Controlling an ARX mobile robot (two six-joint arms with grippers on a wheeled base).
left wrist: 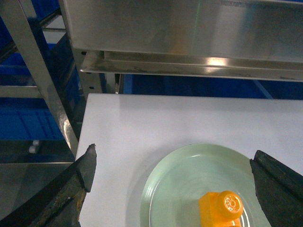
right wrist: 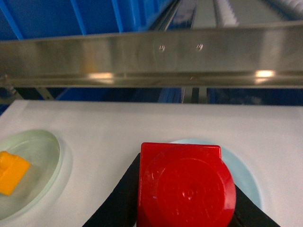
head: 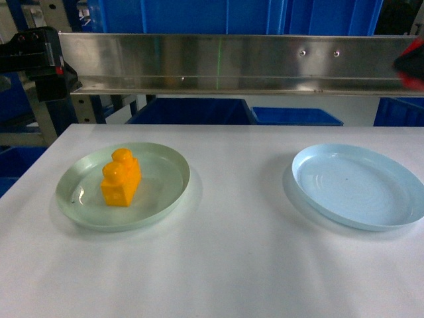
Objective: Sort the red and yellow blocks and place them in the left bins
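A yellow block [head: 120, 179] with two studs rests in the pale green plate [head: 162, 182] on the left of the white table. My left gripper [left wrist: 174, 158] hangs open above that plate's far left rim, with the yellow block [left wrist: 220, 210] below and off toward its right finger [left wrist: 279, 189]. My right gripper [right wrist: 184, 189] is shut on a red block [right wrist: 182, 182], held high over the pale blue plate [right wrist: 247, 176]. In the head view that red block [head: 412, 61] shows only as a blur at the top right edge.
The pale blue plate [head: 358, 185] lies on the right of the table with nothing in it. A steel rail [head: 232, 63] runs across behind the table's far edge, with blue crates [head: 192, 111] beyond it. A metal frame leg [left wrist: 42, 80] stands off the table's left corner.
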